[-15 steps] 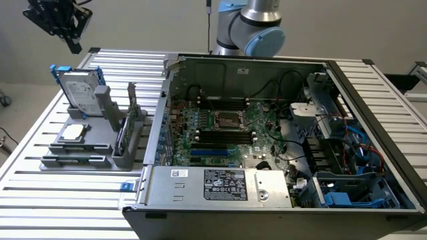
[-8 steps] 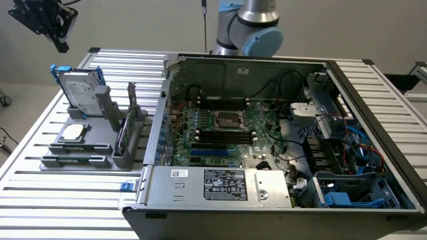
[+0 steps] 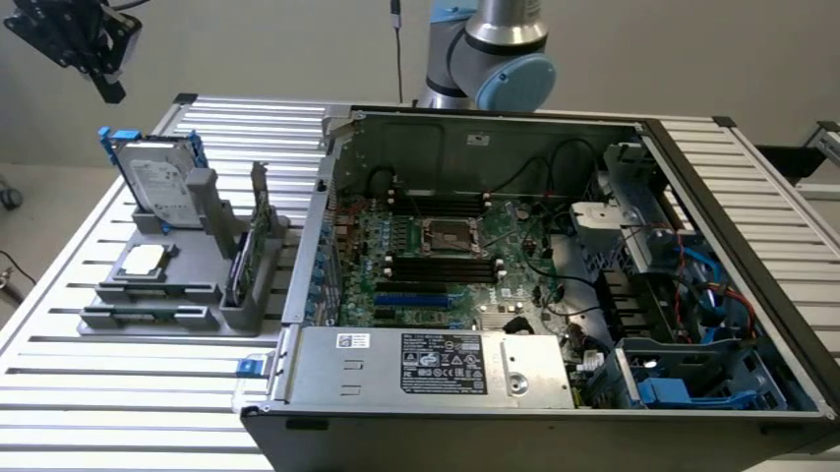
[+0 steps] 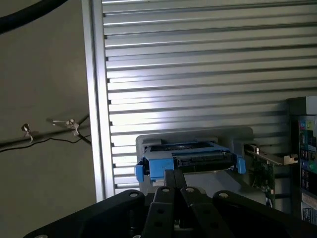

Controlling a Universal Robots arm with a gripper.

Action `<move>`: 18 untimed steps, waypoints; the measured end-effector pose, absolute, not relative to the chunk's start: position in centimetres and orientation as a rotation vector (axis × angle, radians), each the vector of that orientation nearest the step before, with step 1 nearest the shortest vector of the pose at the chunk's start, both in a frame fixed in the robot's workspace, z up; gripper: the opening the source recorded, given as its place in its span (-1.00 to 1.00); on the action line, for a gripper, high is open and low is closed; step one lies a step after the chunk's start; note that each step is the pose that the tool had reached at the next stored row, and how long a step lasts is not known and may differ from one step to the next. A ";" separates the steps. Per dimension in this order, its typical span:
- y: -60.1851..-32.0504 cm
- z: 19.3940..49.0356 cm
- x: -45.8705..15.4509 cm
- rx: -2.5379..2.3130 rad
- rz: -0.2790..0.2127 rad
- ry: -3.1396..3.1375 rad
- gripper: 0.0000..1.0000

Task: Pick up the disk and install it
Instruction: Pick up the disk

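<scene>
At the exterior view's far left, high over the back corner of the slatted table (image 3: 132, 393), the black gripper (image 3: 110, 93) hangs with its jaws closed on nothing. In the wrist view its fingers (image 4: 169, 181) meet in a tight wedge and touch nothing. Its upper part is cut off by the picture's edge.

Below it and slightly towards the exterior view's right, well apart from it, the disk (image 3: 157, 182) stands upright on edge in a grey rack (image 3: 157, 317). It shows a silver-grey face with a white printed label too small to read. It is clipped in a blue plastic frame whose tabs stick out at the top corners. The wrist view looks down on its top edge (image 4: 190, 161), with blue frame ends jutting out on both sides, just beyond the fingertips.

A square processor chip (image 3: 142, 259) lies flat in the rack in front of the disk. A green circuit card (image 3: 259, 231), hard to make out, stands on edge at the rack's right side.

Further right the open computer case (image 3: 735, 197) shows its motherboard (image 3: 447, 246). Blue parts (image 3: 683, 391) in the near right corner are partly hidden by the case wall. Behind the case rises the robot arm (image 3: 493, 49), cut off at the top.
</scene>
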State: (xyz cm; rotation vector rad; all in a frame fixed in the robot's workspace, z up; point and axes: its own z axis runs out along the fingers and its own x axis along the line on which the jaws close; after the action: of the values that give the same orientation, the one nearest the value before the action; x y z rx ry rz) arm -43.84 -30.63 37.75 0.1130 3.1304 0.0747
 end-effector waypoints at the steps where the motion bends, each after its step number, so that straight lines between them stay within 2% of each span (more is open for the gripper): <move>1: -30.6 37.7 -43.8 0.113 0.075 3.130 -0.79; 18: -30.6 37.5 -43.9 -0.036 0.076 3.135 -0.79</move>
State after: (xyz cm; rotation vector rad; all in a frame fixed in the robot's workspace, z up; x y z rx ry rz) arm -43.86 -30.63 37.52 -0.0360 3.1350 0.0757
